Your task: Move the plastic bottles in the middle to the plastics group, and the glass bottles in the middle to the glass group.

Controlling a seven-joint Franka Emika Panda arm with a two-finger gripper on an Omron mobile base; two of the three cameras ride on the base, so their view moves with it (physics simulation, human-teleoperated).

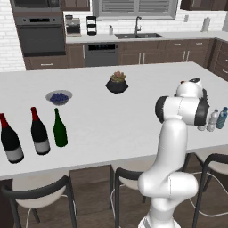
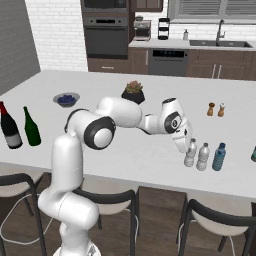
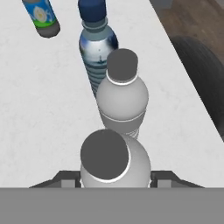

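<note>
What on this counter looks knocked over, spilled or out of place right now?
Nothing stands out. The clear bottles and the teal-blue bottle stand upright in a row, the green bottle stands beside the wine bottles, and the counter shows no spill.

left base view: from behind the arm on its left, high, facing forward and down across the white island counter (image 1: 116,116) toward the back kitchen wall; mid-distance, wide.
right base view: from behind the arm on its right, same height and heading, equally wide.
hand view: on the hand, looking steeply down along the gripper (image 3: 116,183); very close to the nearest clear bottle (image 3: 114,164).
shared by base views: the counter, the dark plant pot (image 1: 117,83) (image 2: 133,92), the green bottle (image 1: 59,129) (image 2: 31,127).
shared by all three: the small bottles at the counter's right end.
</note>
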